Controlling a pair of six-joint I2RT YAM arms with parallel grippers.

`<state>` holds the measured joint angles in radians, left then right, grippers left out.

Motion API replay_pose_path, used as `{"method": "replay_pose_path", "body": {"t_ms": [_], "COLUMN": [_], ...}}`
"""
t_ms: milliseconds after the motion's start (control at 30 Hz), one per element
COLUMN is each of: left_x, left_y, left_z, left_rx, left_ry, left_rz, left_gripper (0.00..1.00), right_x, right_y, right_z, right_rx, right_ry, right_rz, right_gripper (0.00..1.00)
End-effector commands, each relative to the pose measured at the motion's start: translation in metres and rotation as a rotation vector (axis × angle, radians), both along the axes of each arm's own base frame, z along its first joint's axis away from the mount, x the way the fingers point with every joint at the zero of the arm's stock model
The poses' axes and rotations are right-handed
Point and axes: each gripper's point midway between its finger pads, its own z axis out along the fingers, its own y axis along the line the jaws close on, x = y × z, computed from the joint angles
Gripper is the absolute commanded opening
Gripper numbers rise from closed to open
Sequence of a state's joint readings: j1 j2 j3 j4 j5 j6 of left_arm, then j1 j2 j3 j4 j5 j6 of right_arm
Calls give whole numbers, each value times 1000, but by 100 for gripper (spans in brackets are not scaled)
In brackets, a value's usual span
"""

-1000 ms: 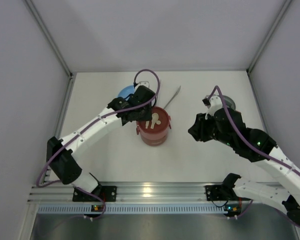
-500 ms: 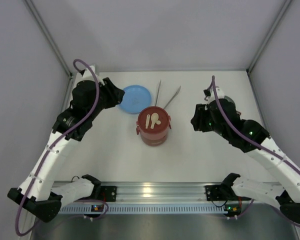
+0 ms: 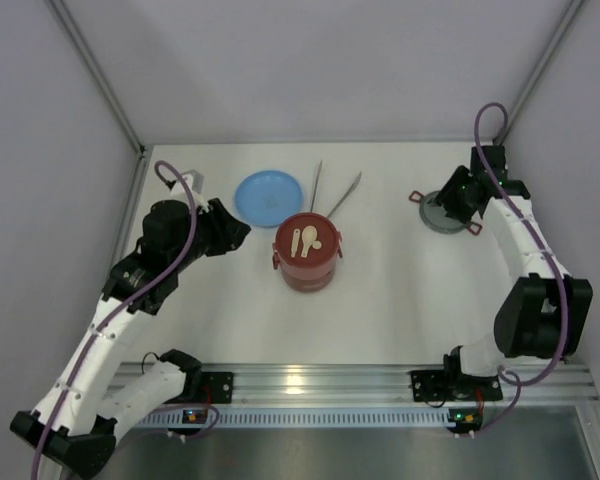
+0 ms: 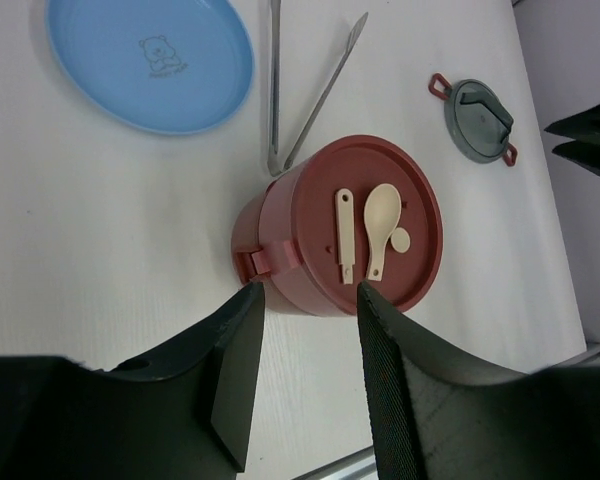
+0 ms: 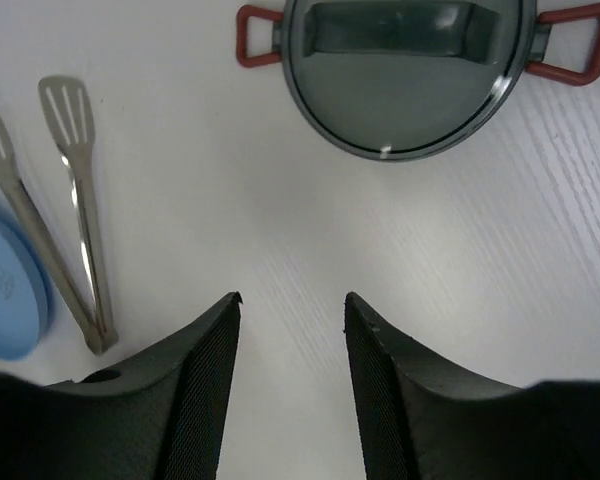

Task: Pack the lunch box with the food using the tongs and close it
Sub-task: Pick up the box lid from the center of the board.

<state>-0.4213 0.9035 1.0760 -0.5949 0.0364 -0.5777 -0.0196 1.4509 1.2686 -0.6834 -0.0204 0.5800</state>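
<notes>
**Lunch box stands stacked at mid-table – the grey lid is not yet on**

Lunch box (image 3: 306, 250) sits in the middle of the table (image 3: 380, 300), both red bowls stacked and a maroon disc lid on top. A pale spoon (image 4: 380, 225) and a flat pale stick lie on that disc. The grey top lid (image 5: 408, 70) rests well apart, at the right, handle side up. The tongs (image 3: 332, 192) lie just behind the box, beside the blue plate (image 3: 269, 196), which is bare. No food is visible, so I judge it is already inside and the closing step remains.

The right gripper (image 5: 291, 297) hangs near the grey lid, with its fingers apart to a middle width and nothing between them. The left gripper (image 4: 308, 288) is likewise parted and empty, looking down on the box.

To do this step well, the right arm should take the lid by its raised centre handle, not by a red ear, and keep it level. It should lower the lid straight – the spoon may stop it from seating. The left gripper could steady the lower bowl against sliding.
</notes>
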Motion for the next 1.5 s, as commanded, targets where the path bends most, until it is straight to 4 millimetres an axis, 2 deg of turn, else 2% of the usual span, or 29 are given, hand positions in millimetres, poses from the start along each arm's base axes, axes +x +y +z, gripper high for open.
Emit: {"method": "replay_pose_path", "body": {"t_ms": [0,33,100,133,167,200,233,300,467,633,667,800,1100,1367,1467], "left_x": [-16,-18,-24,-26,-30,-30,-31,-34,-40,-40,-40,-40,-40,-40,-40], "left_y": [15,18,27,27,29,32,34,39,49,52,51,51,51,51,50], "left_z": [3,1,-7,-11,-17,-20,-23,-29,-33,-33,-34,-36,-37,-39,-40], "left_rx": [54,65,94,99,108,125,134,160,204,208,210,209,207,209,211], "left_ry": [-57,-64,-77,-78,-79,-82,-86,-95,-117,-131,-125,-122,-123,-117,-113], "left_rz": [-4,-5,13,3,-1,8,8,11,27,36,34,32,32,32,30], "left_gripper": [47,47,48,48,48,48,48,48,48,50,50,50,50,50,50], "right_x": [46,54,64,69,76,78,80,85,97,109,111,112,113,110,110], "right_y": [-23,-30,-51,-55,-59,-65,-66,-70,-78,-75,-74,-78,-87,-83,-85], "right_z": [29,22,23,14,19,15,4,1,-21,-45,-45,-60,-76,-97,-98], "right_rx": [104,107,62,66,72,80,98,132,217,311,319,344,375,407,414], "right_ry": [-142,-132,-138,-118,-127,-113,-80,-74,-55,-2,6,52,77,144,146], "right_rz": [-140,-172,-248,-267,-281,-303,-328,-384,-517,-621,-627,-716,-861,-902,-919], "right_gripper": [46,47,50,51,52,52,52,53,56,56,56,56,58,57,58]}}
